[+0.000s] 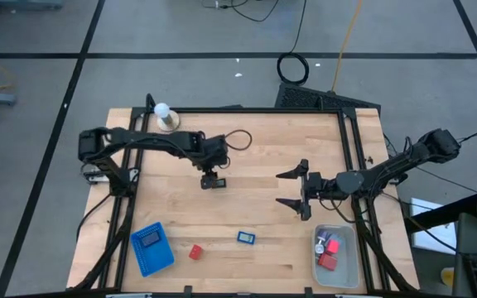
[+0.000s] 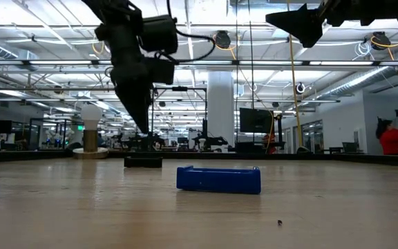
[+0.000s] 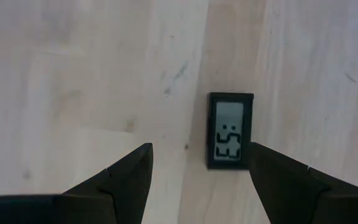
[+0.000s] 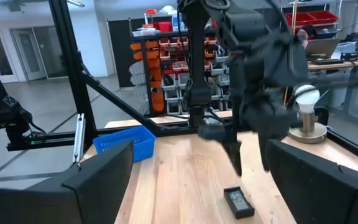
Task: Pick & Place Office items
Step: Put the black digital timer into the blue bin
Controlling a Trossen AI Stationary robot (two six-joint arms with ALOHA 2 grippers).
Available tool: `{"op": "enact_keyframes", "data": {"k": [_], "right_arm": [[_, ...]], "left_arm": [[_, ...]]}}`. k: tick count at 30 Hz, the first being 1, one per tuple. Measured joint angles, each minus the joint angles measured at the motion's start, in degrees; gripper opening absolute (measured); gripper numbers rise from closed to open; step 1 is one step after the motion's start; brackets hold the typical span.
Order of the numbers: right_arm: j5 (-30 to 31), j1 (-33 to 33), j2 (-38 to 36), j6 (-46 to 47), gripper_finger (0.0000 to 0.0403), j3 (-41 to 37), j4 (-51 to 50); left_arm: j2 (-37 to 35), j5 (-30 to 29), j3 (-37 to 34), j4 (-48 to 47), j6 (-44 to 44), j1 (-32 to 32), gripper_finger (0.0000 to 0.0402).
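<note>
The left gripper (image 1: 213, 177) hangs over the middle of the wooden table (image 1: 255, 215), its fingers (image 3: 126, 180) spread apart and pointing down with nothing between them. Directly below it lies a small black clock (image 3: 230, 130) with a grey display, flat on the wood. In the left wrist view the clock sits closer to one finger than the other, and neither finger touches it. From table height the fingertips stand a little above the clock (image 2: 143, 160).

The right gripper (image 1: 298, 192) is off to the right of the clock, held above the table with its jaws wide apart and empty, aimed toward the left arm.

Toward the front of the table from the clock lie a small blue piece (image 1: 246, 237) and, left of that, a red block (image 1: 195, 252). Farther left at the front is a blue ribbed tray (image 1: 151, 248), with a dark rectangular piece lying in it. To the front right of the clock, near the table's corner, stands a pale clear bin (image 1: 336, 257) holding red pieces (image 1: 328, 261) and a pale bit. Behind the clock, at the back left edge, sits a white ball on a round tan base (image 1: 164, 114).
</note>
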Motion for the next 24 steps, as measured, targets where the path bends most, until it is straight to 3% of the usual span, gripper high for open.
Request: {"op": "enact_keyframes", "data": {"k": [9, 24], "right_arm": [[0.0, 0.0, 0.0, -0.1, 0.0357, 0.0, -0.4], [0.0, 0.0, 0.0, -0.2, 0.0357, 0.0, -0.5]], "left_arm": [[5.8, -0.1, 0.0, 4.0, -0.6, -3.2, 0.0257], [6.1, -0.2, 0.0, 4.2, -1.9, -3.5, 0.0257]]}}
